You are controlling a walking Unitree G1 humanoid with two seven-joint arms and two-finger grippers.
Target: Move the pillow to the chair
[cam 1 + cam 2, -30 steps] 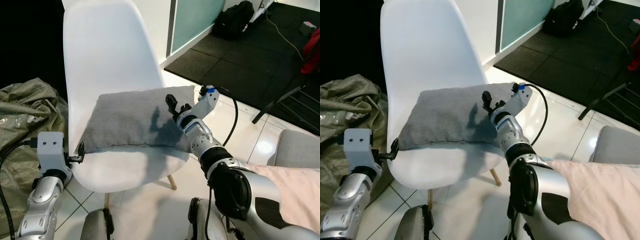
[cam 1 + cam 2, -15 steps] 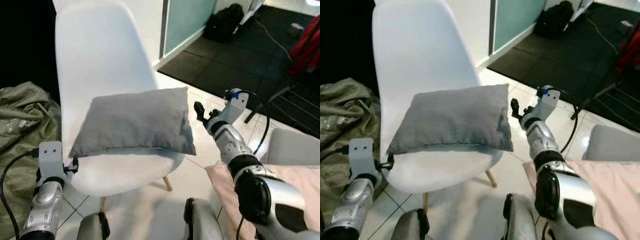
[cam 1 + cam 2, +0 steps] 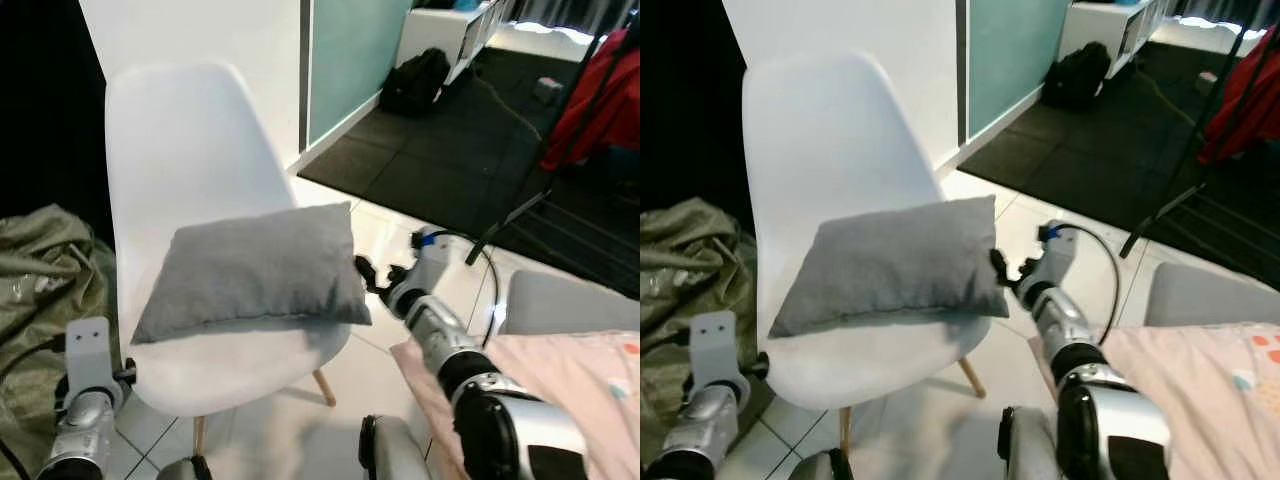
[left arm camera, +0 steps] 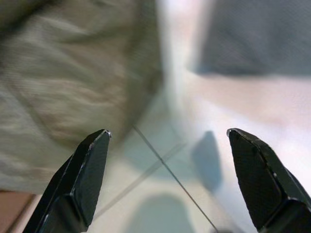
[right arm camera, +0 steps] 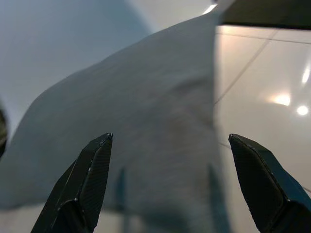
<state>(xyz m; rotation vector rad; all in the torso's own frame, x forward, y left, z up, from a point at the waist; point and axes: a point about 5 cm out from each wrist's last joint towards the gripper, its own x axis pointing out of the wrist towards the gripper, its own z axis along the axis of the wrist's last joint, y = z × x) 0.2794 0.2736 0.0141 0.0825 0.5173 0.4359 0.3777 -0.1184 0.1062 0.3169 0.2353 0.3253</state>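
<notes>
One soft grey fabric pillow lies across the white moulded plastic chair seat, its corner overhanging the right edge where the right gripper, fingers apart, could snag it off; left gripper likewise spread.

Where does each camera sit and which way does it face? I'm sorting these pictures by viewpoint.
Left eye: on the head, facing forward and down at the gray pillow on the white chair; both silver arms show.
Right eye: the same scene, from beside it.
Left wrist: along the open left gripper, over tiles and an olive cloth.
Right wrist: along the open right gripper, toward the pillow.
Shared: the pillow shows in the eye views and the right wrist view.
</notes>
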